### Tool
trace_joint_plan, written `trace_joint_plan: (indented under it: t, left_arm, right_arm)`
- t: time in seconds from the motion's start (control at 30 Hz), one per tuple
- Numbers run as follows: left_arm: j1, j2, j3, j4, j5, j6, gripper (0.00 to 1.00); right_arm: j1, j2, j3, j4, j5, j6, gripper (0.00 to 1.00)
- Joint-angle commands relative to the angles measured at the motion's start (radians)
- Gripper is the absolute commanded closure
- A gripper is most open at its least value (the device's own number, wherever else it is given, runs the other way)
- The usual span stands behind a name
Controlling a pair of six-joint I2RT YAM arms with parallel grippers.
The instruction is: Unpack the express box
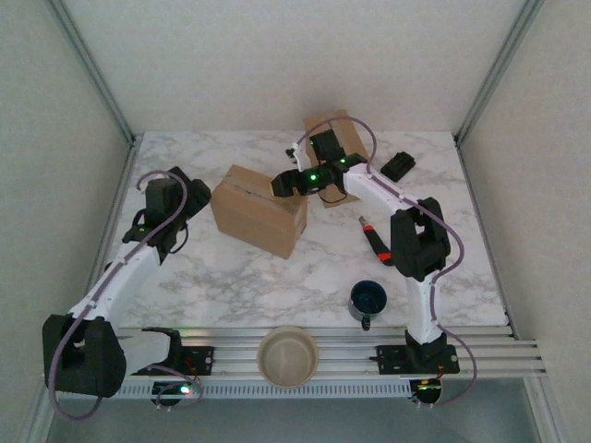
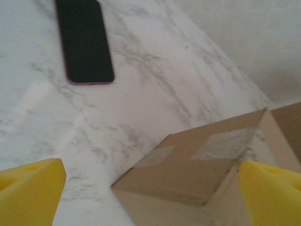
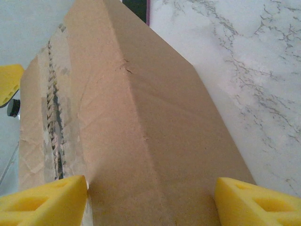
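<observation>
From above, the cardboard express box sits mid-frame on the marble table, with the left gripper just beside its left edge, the right gripper at its upper-right corner and bare marble below. Left wrist: fingers wide apart, holding nothing, with the box corner at lower centre and a phone upper left. Right wrist: fingers straddle the box's long edge; grip unclear.

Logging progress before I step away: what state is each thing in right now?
Express box: closed, tape across the seam.
Phone: lying flat, screen dark.
Blue mug: upright.
Bowl: upright, empty.
Left gripper: open, by the box corner.
Right gripper: jaws astride the box, grip unclear.
</observation>
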Motion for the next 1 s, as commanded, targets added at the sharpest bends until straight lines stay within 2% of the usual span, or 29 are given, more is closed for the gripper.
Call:
trace_joint_plan:
  t: [0.0, 0.17, 0.37, 0.6, 0.7, 0.8, 0.97]
  left_arm:
    - [0.008, 0.056, 0.022, 0.139, 0.146, 0.05, 0.05]
    - [-0.004, 0.213, 0.073, 0.258, 0.346, 0.064, 0.1]
    - [-0.053, 0.255, 0.091, 0.253, 0.349, 0.092, 0.11]
    - [-0.104, 0.224, 0.022, 0.265, 0.351, 0.078, 0.11]
    - [-0.108, 0.205, -0.012, 0.279, 0.341, 0.065, 0.11]
    - [-0.108, 0.199, -0.013, 0.265, 0.305, 0.075, 0.11]
    - [-0.107, 0.193, 0.034, 0.219, 0.231, 0.107, 0.1]
  right_arm:
    - [0.017, -0.031, -0.042, 0.021, -0.007, 0.023, 0.29]
    - [0.026, -0.054, -0.074, 0.031, 0.005, 0.029, 0.29]
    - [0.033, -0.108, -0.143, 0.055, 0.02, 0.045, 0.29]
    - [0.032, -0.217, -0.262, 0.073, 0.09, 0.088, 0.29]
    - [0.032, -0.261, -0.294, 0.068, 0.137, 0.106, 0.23]
    - [0.031, -0.283, -0.28, 0.038, 0.187, 0.098, 0.12]
    - [0.018, -0.358, -0.23, -0.075, 0.335, 0.066, 0.01]
